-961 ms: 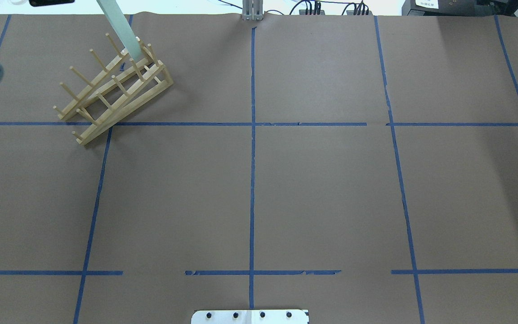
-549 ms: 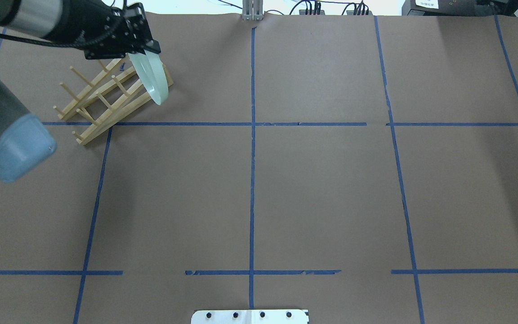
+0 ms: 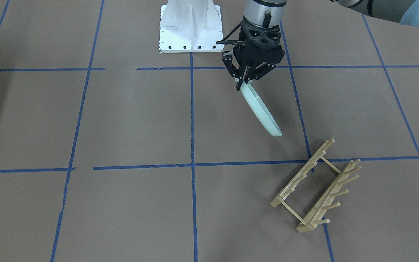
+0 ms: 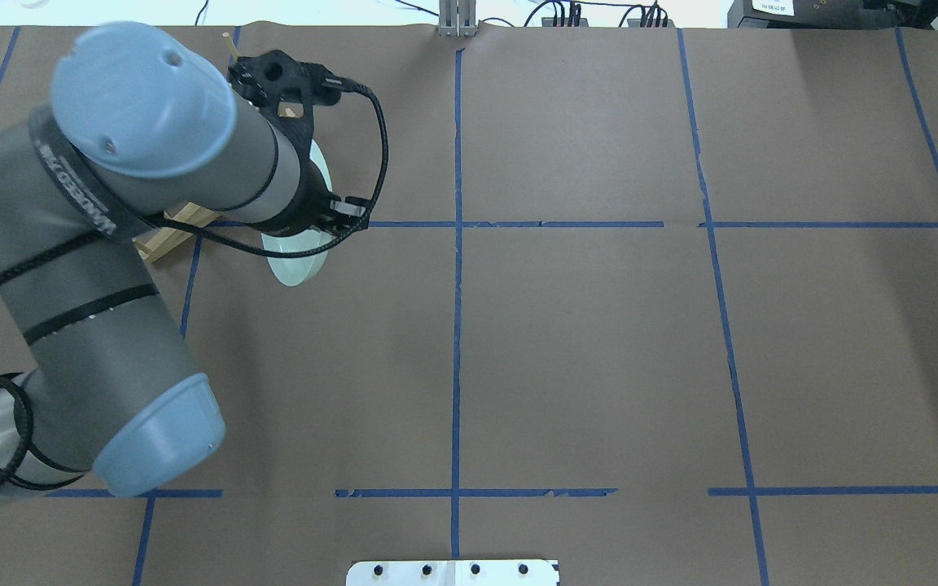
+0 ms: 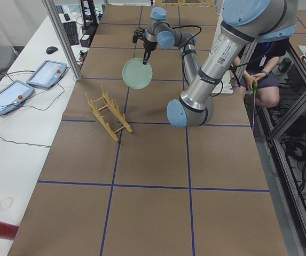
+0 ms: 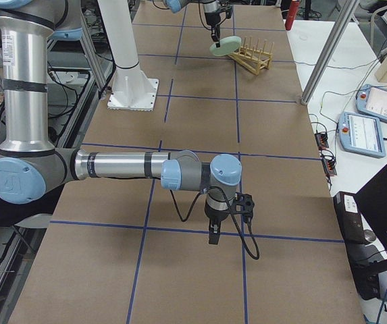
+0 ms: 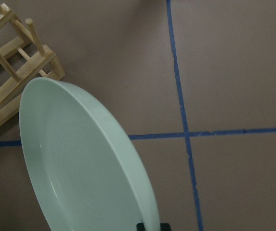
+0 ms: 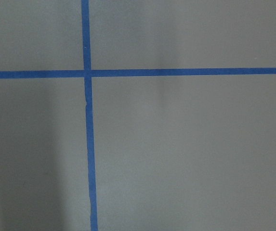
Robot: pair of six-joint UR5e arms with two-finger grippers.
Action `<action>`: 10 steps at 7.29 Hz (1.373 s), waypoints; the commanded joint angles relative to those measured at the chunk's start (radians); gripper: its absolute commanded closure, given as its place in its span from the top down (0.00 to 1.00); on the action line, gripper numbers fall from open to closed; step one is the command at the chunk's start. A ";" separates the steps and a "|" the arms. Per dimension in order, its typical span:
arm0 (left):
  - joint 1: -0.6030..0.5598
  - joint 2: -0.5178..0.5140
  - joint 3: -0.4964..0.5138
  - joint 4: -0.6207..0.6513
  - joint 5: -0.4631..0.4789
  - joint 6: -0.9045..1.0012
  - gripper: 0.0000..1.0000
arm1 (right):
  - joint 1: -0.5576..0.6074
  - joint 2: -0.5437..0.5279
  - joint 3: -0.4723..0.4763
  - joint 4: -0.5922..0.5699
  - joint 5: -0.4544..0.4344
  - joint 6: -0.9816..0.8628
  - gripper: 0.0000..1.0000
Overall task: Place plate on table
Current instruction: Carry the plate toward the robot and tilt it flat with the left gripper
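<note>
Looking from across the table [image 3: 129, 120], the left gripper [image 3: 243, 82] is easy to see. Its two fingers pinch the top edge of the plate [image 3: 261, 110]. The plate hangs down tilted in the air and does not touch the table. It is near the wooden rack [image 3: 315, 189] but apart from it. From above, the big left arm [image 4: 151, 163] hides that gripper and most of the rack, and only bits of the plate peek out. The view from the left end shows the plate as a full round circle. The left wrist camera shows it up close: pale green, shiny, with a raised rim and faint rings inside. The right gripper [image 6: 213, 235] hangs low over the table, far from the plate, and I cannot tell if it is open or closed.
</note>
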 commanded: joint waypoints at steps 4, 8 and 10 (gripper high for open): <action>0.232 -0.001 0.090 0.176 0.343 0.228 0.00 | 0.001 0.000 -0.001 0.000 0.000 -0.001 1.00; 0.332 0.040 0.152 0.186 0.469 0.231 0.00 | -0.001 0.000 -0.001 0.000 0.000 -0.001 1.00; 0.363 0.042 0.183 0.183 0.499 0.214 0.99 | -0.001 0.000 -0.001 0.000 0.000 -0.001 1.00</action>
